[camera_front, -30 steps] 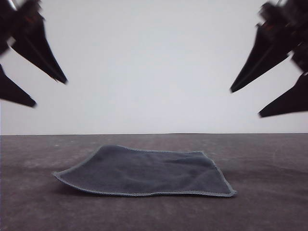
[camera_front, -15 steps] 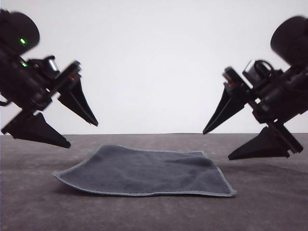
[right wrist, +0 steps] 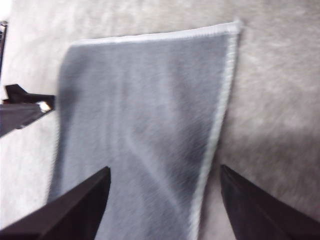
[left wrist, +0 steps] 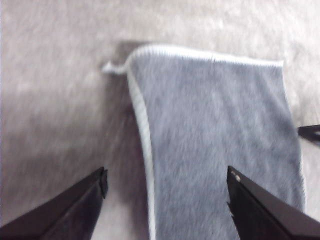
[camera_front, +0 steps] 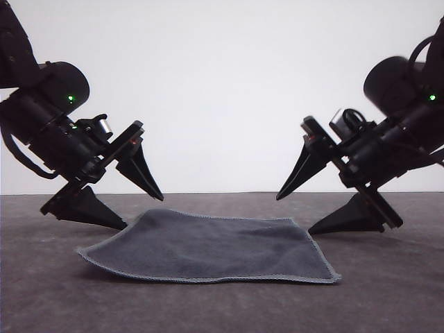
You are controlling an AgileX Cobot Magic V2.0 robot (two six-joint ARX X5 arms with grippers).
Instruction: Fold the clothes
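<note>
Cloth: a small square slate-grey cloth (camera_front: 211,250) with pale stitched edging lies spread out on the desk (camera_front: 388,298), just below the middle of the front view; its near edge is slightly lifted and wavy.
Desk: dark grey, matte surface (a plain white wall stands behind it).
Left pincer: the left pincer (camera_front: 144,210) sits at about 9 o'clock from the cloth, tilted down toward it, its two black pointed fingers spread wide and holding nothing; the lower tip is just beside the cloth's far left corner, and I cannot tell whether it touches.
Left wrist view: the fingers (left wrist: 75,210) straddle the cloth's stitched side edge (left wrist: 142,145), one over bare desk, the other over cloth.
Right pincer: the right pincer (camera_front: 293,214) sits at about 3 o'clock from the cloth, also angled down, spread wide and empty, tips near the far right corner.
Right wrist view: the fingers (right wrist: 260,210) straddle the opposite stitched edge (right wrist: 215,135); the picture is blurred.
</note>
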